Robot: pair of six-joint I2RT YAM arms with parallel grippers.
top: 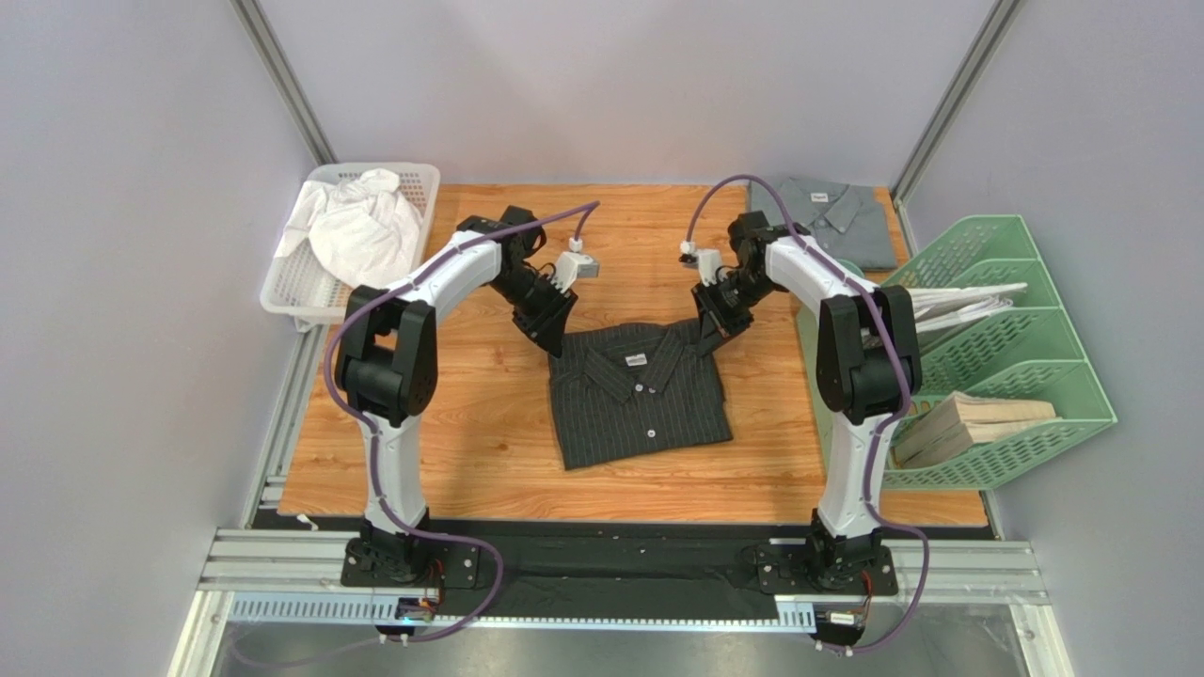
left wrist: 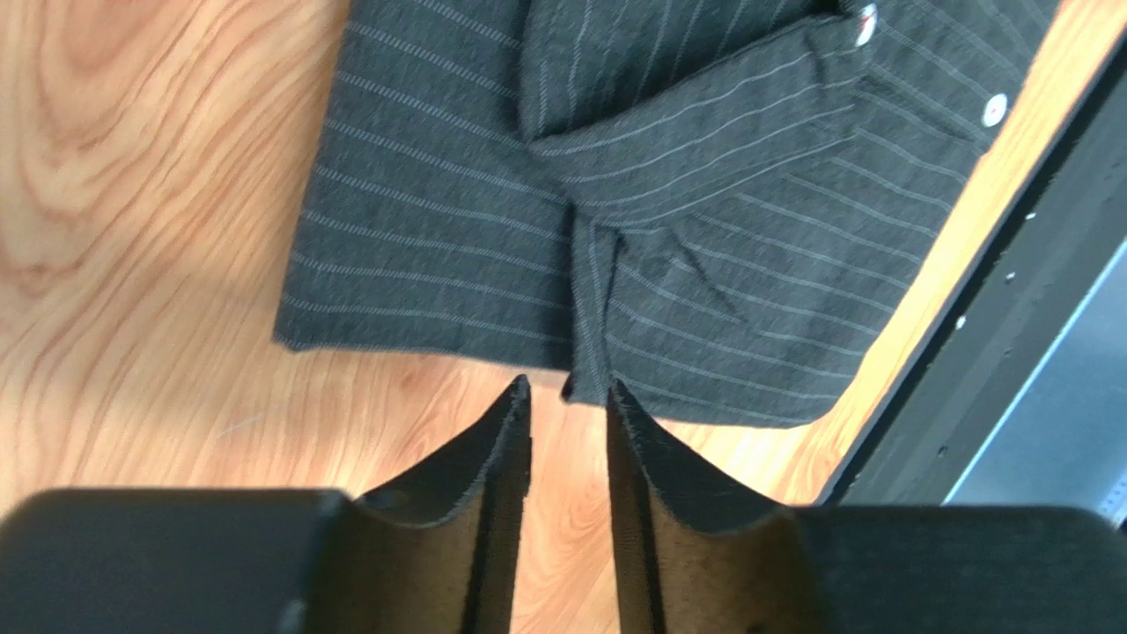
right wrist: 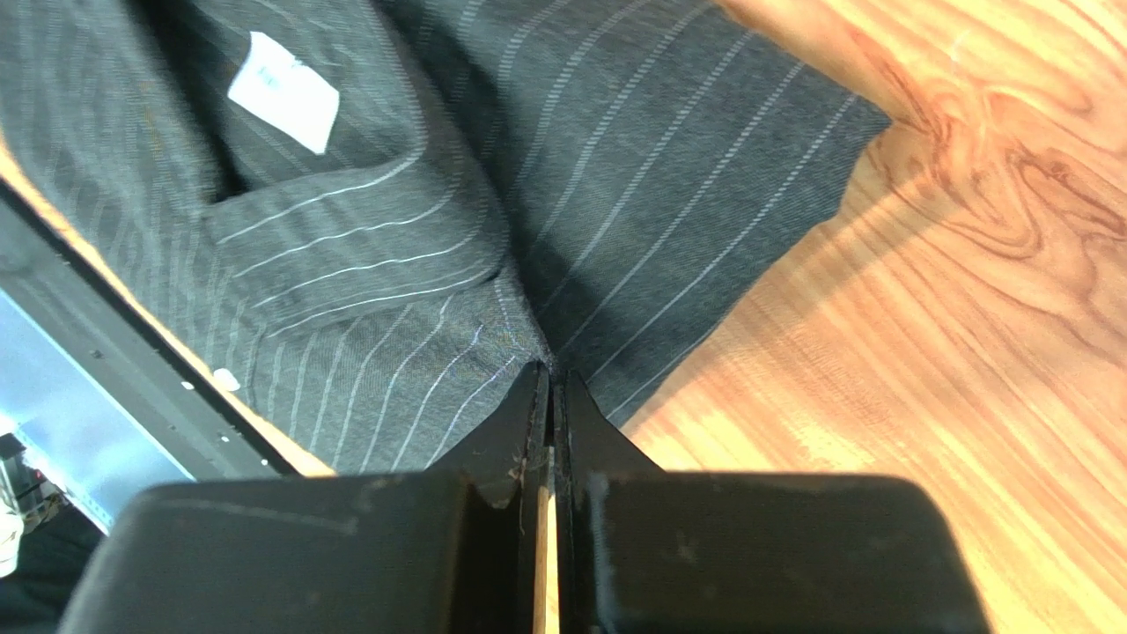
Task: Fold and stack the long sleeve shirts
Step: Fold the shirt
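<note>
The black shirt (top: 639, 402) lay folded into a rough rectangle at the middle of the table (top: 481, 437), collar toward the far side and front placket facing up, with a small white label (right wrist: 281, 90) showing inside the collar. The left gripper (left wrist: 569, 392) sat low at the shirt's far left corner. Its jaws stood a little apart with a narrow gap between them, and it held nothing. The end of a fold running out from under the collar reached just to the tips without being clamped, and bare wood showed through the gap below. A pale button (left wrist: 995, 110) showed on the placket further along. The right gripper (right wrist: 549, 377) was at the shirt's far right corner with its jaws pressed together on the cloth edge, where the creases beside the collar ran into the tips. How much cloth sat between them could not be made out. The grey shirt (top: 834, 209) lay folded at the far right corner of the table, well apart from the black one. A basket (top: 290, 289) holding a white cloth (top: 353, 226) sat at the far left corner, and a green rack (top: 989, 240) with papers in it stood along the right edge.
</note>
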